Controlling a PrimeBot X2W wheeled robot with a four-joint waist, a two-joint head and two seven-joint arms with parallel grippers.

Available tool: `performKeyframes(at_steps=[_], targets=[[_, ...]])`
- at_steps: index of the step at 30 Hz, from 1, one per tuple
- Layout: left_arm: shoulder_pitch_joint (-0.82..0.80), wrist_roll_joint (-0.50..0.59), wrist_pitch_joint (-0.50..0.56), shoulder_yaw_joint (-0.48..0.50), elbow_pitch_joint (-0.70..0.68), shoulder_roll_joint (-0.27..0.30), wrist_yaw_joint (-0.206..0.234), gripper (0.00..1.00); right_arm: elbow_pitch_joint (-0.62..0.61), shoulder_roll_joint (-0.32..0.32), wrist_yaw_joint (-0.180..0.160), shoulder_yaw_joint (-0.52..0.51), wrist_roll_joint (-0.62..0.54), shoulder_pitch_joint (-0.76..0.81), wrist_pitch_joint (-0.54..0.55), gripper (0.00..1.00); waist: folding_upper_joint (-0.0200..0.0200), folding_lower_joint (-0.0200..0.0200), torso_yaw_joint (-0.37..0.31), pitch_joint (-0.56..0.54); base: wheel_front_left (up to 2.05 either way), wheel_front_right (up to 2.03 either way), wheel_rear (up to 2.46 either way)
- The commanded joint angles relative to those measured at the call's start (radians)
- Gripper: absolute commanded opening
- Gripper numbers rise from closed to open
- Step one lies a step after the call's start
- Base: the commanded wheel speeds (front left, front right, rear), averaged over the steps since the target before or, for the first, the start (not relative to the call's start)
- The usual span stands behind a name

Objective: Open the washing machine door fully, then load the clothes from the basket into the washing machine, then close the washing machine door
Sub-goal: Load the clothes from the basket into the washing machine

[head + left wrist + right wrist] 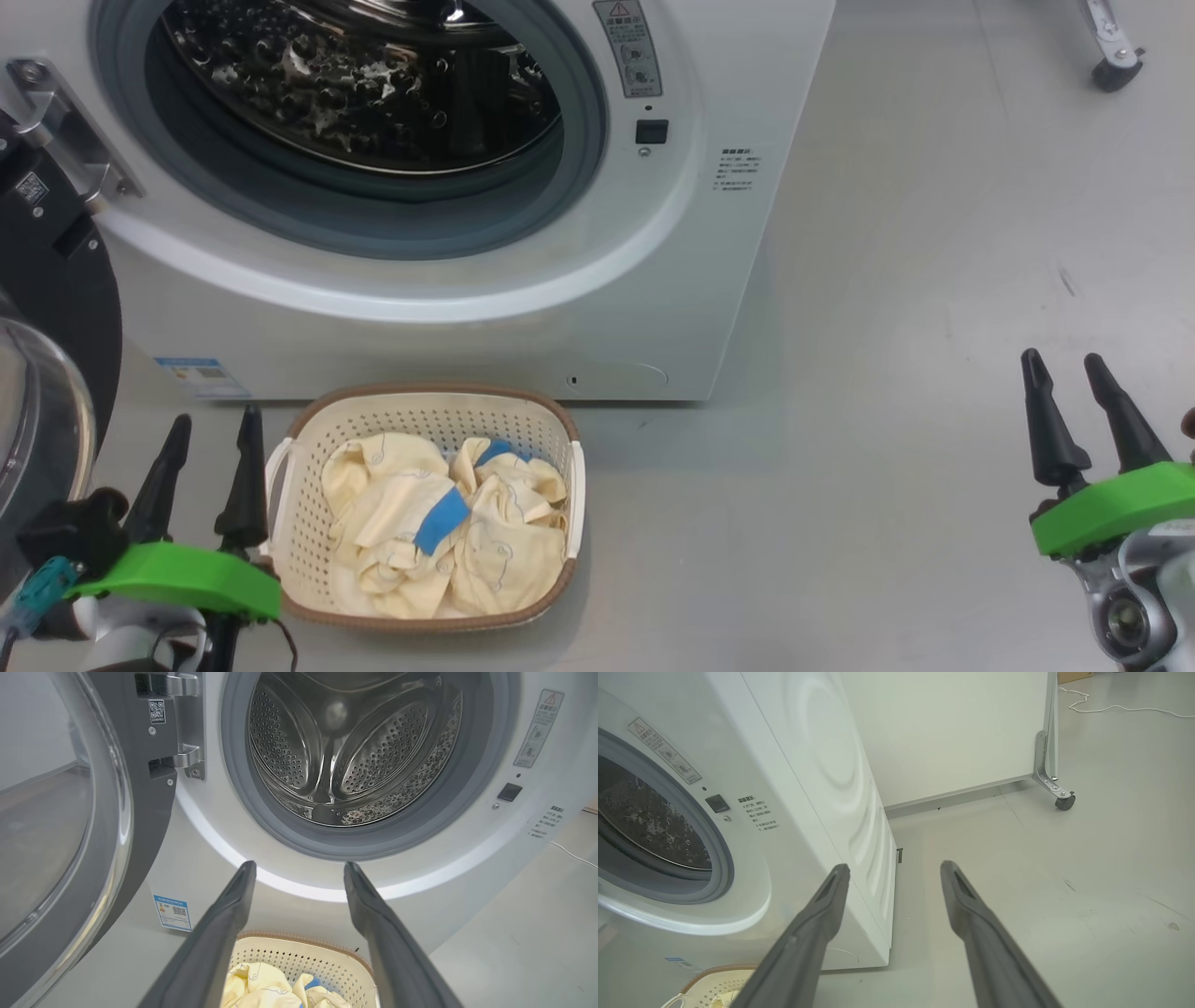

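None of the clothes [439,523] in the drum [373,84] yet: all heaped, crumpled and overlapping, inside the basket [429,390], blue patches uppermost. Set on the floor [887,373] just in front of the washing machine [523,345], directly below the round opening, presumably to keep each lift short: up and forward over the grey gasket [373,229]. Nothing inside the steel drum but bare perforated metal, going by the left wrist view. Washing machine door [70,299] swung out to the left on its hinge [65,131], black rim and glass bowl standing clear of the opening. Looks wide enough open, so first step judged done and loading next. Left gripper [217,417] just beside the basket's white left handle [275,471], fingers spread apart and holding nothing. Placed nearest the laundry, so probably the one meant to reach in. Right gripper [1061,358] well apart on the right over bare floor, likewise spread and empty, seemingly parked out of the way. Worth minding: loose, tangled fabric, likely to come up in a clump or to trail over the brown rim.
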Motion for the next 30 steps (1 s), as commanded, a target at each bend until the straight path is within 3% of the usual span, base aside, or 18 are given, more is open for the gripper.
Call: performKeyframes(at_steps=[1,13,30], targets=[[-0.050,0.010,-0.007,0.039,-0.013,0.022,-0.002,1.00,-0.035,-0.015,0.000,0.009,-0.011,-0.035,-0.012,1.00,0.0000,0.0000,-0.001,0.009,0.00,0.00,0.00],[-0.095,-0.008,-0.007,-0.006,0.070,0.015,-0.002,1.00,-0.070,0.008,0.000,-0.009,-0.039,-0.067,-0.012,1.00,0.0000,0.0000,-0.009,0.096,0.00,0.00,0.00],[-0.318,-0.104,-0.007,-0.213,0.377,0.056,-0.002,1.00,-0.152,0.064,0.000,-0.055,-0.118,-0.149,-0.012,1.00,0.0000,0.0000,-0.026,0.312,0.00,0.00,0.00]])
